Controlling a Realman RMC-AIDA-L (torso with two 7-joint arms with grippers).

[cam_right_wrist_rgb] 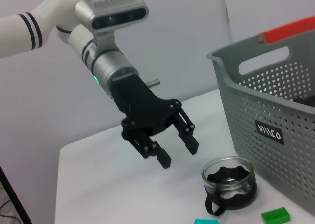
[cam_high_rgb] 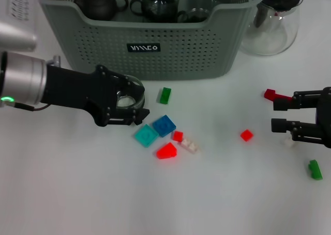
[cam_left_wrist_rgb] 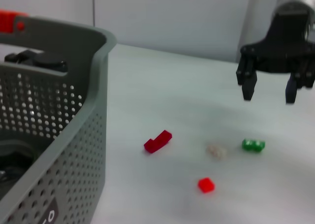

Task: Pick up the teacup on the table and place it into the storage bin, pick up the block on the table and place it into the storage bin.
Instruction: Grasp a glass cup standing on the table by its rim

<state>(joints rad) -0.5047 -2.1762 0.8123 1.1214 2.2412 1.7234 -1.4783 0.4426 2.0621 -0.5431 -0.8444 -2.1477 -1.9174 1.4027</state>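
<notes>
The teacup (cam_high_rgb: 128, 97) stands on the bench just near of the storage bin (cam_high_rgb: 155, 49), below and to one side of the left gripper (cam_right_wrist_rgb: 174, 147), whose jaws hang wide and empty. The right gripper (cam_high_rgb: 282, 115), jaws also spread, is well apart at the right, so the left arm is nearer.

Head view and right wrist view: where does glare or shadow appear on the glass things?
Head view: bright glare on the clear glass jug, and only faint shadows on the white table. Right wrist view: a thin highlight along the rim of the glass teacup, with a soft shadow at its base.
</notes>
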